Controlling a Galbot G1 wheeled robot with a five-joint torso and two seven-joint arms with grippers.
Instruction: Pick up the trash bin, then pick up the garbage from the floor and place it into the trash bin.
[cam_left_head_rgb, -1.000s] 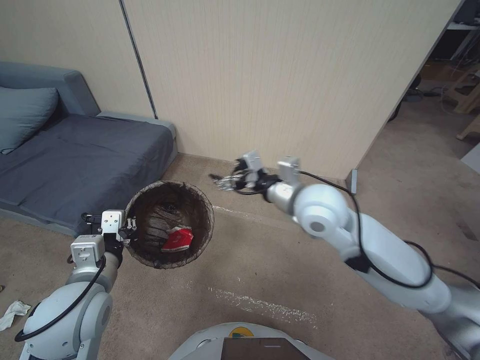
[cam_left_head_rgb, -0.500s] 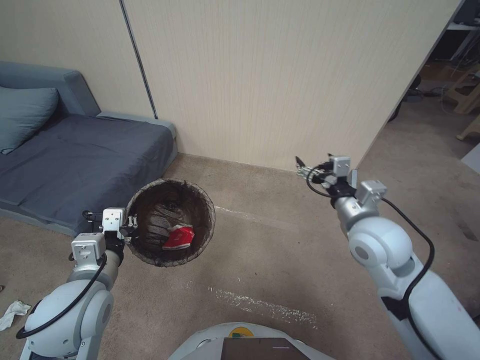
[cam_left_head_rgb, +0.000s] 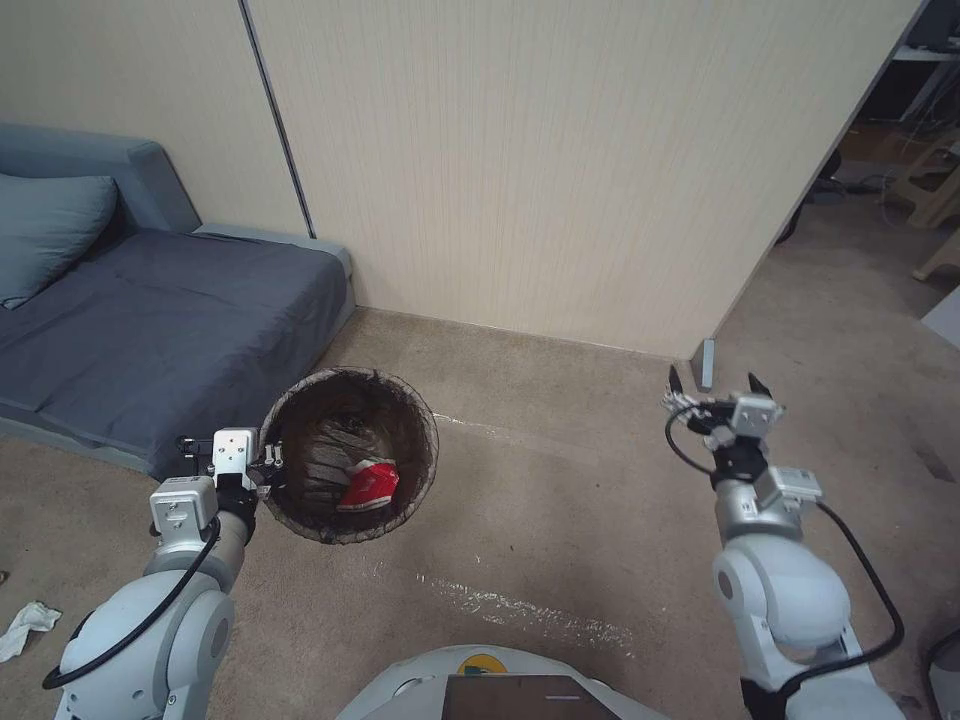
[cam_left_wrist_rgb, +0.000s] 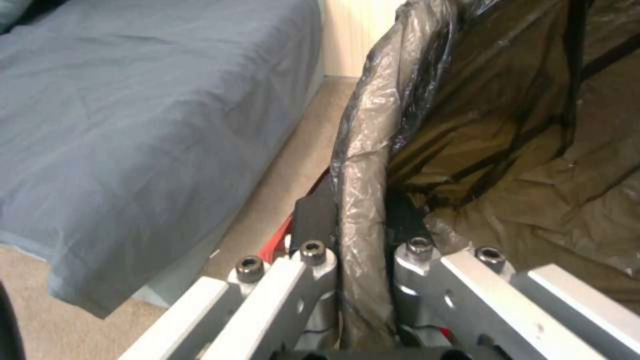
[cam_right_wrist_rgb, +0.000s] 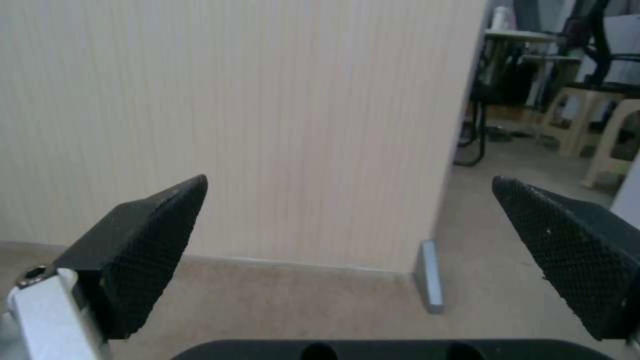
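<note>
Change: right hand (cam_left_head_rgb: 712, 382) has swung from over the floor just past the trash bin, out to the robot's right; it now hangs at about 3 o'clock in the head view, while the bin has edged a little to the right with the left hand.
Right hand: fingers spread wide apart and empty, pointing at the wall corner (cam_right_wrist_rgb: 427, 150), with the grey floor stop (cam_right_wrist_rgb: 430, 275) beyond them.
Left hand: left hand (cam_left_head_rgb: 268, 462) is clamped on the near rim of the trash bin (cam_left_head_rgb: 425, 440) at about 8 o'clock, one finger outside, one inside the bag liner (cam_left_wrist_rgb: 360, 165).
Bin: beside the sofa (cam_left_head_rgb: 150, 320), open top facing the head camera, a red-white wrapper (cam_left_head_rgb: 368, 485) inside.
Garbage left: white tissue (cam_left_head_rgb: 28, 622) on the carpet at about 8 o'clock, beyond the left arm.
Risk: the grip bites on a thin rim through slippery liner; the bin could tilt or slide out and spill the wrapper.
Risk: the tissue lies on the far side from the free hand, so a cross-body reach could knock the held bin.
</note>
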